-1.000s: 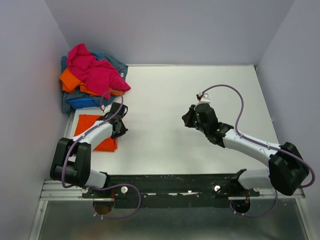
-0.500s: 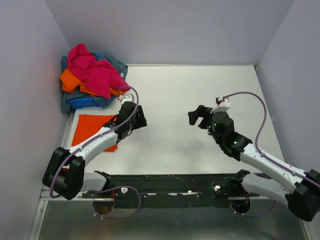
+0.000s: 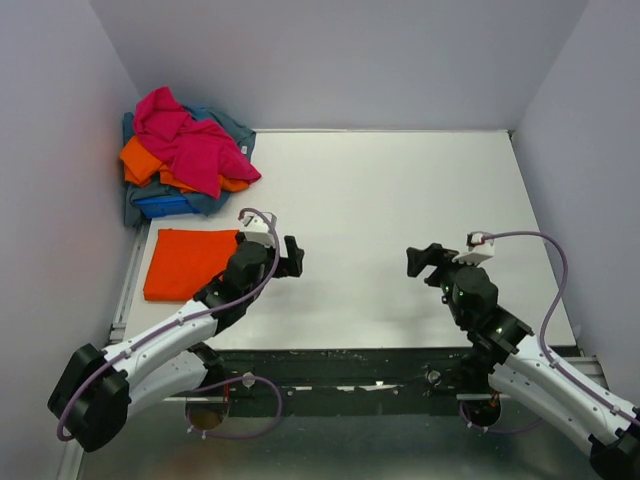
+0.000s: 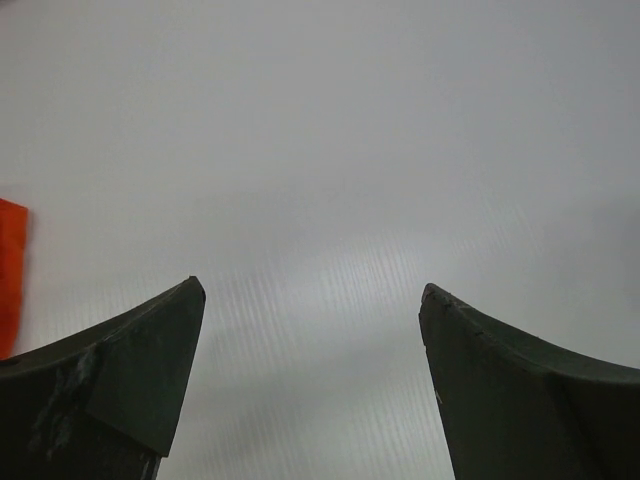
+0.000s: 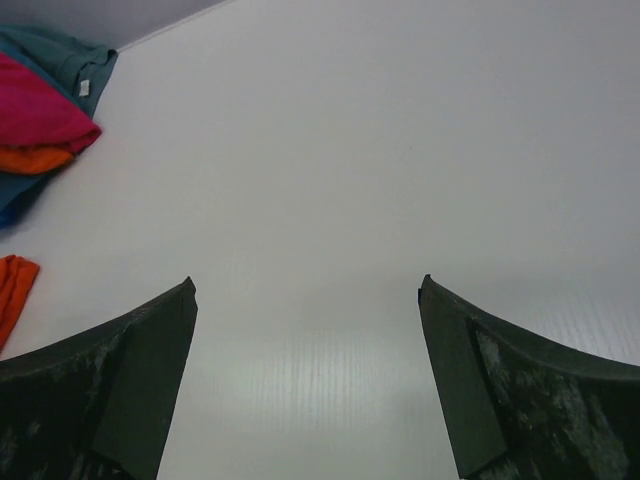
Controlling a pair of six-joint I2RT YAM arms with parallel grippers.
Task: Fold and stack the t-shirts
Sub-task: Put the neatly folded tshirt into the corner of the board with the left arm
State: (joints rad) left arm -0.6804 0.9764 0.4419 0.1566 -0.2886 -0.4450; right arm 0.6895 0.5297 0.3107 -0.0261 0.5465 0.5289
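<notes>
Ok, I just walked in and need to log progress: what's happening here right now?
Two robot arms are working through t-shirts. One orange shirt lies folded flat at the left edge of the table. A crumpled pile of pink, orange and blue shirts waits in the far left corner. The left gripper and the right gripper are both open and empty, over bare table, touching no shirt.

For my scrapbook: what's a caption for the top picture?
Left pincer and right pincer open over the table; one orange t-shirt folded, a heap of t-shirts crumpled.
</notes>
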